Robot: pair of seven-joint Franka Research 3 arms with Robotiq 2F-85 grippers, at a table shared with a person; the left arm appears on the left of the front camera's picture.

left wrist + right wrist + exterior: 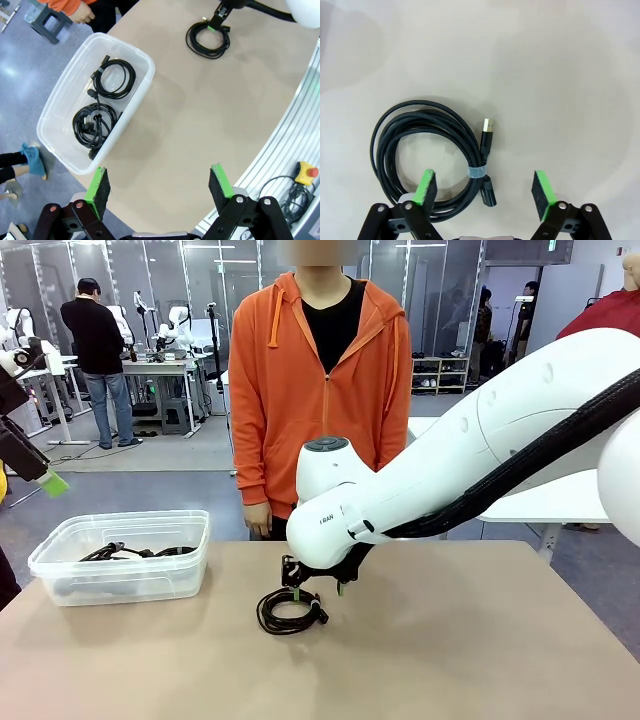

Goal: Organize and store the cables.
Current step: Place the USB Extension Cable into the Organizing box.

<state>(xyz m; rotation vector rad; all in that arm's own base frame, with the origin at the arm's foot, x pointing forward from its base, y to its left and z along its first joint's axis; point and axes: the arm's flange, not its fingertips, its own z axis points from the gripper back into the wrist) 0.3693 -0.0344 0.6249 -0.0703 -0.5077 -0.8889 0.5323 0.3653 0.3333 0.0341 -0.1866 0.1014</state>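
Observation:
A coiled black cable (290, 611) (420, 150) lies on the tan table in front of the person, bound with a small tie, its USB plug (488, 128) showing. My right gripper (318, 592) (484, 190) hovers open just above it, straddling the coil's tied side without gripping it. Two more coiled cables (97, 122) (115, 77) rest inside the clear plastic bin (190, 540) (142, 92) at the table's left. My left gripper (159, 190) (45, 478) is open and holds nothing, high above the table edge by the bin. The left wrist view also shows the table cable (207, 40).
A person in an orange hoodie (320, 390) stands at the far side, one hand (258, 520) hanging near the table edge. The bare tabletop (470, 650) stretches to the right and front. A yellow emergency-stop box (306, 172) sits below the table edge.

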